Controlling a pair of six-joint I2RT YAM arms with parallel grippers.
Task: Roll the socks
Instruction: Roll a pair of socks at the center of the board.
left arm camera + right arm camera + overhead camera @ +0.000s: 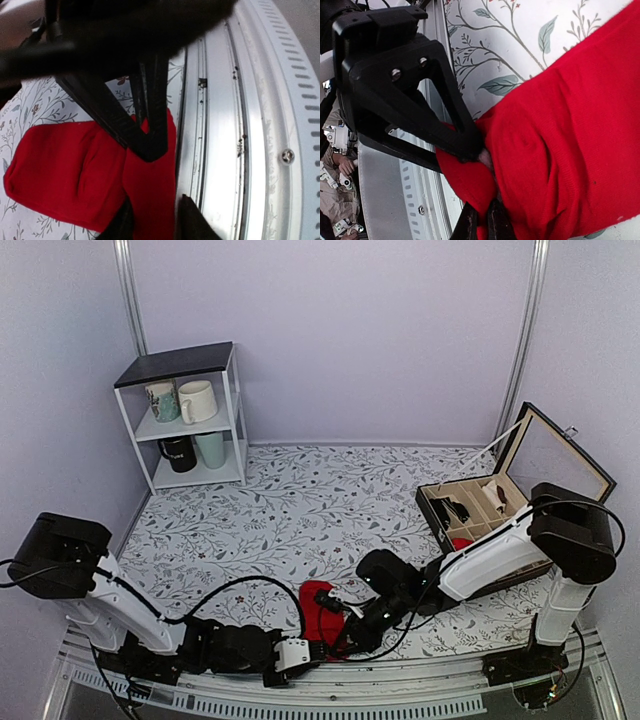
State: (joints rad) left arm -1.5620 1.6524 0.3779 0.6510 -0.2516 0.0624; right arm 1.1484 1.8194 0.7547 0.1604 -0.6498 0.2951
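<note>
The socks (317,602) are seen at lower centre, beside the rail (220,125), long axis running up-frame. Their lower edge is pinched by the closed right gripper (483,215) and lies between the narrowly parted left gripper's fingers.

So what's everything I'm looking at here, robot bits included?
tablecloth: one, white with a grey leaf print, covering the table
shelf unit: one, white with a dark top, far left corner
mugs: four (patterned, cream, black, pale green), two on each shelf tier
case: one, dark brown, lid open, right side
bundles: at least two, black and beige, in the case's compartments
socks: one red pair, near edge, centre
rail: one, silver metal, along the near edge
left gripper: one, black, fingers either side of the socks' edge; grip unclear
right gripper: one, black, shut on the socks
</note>
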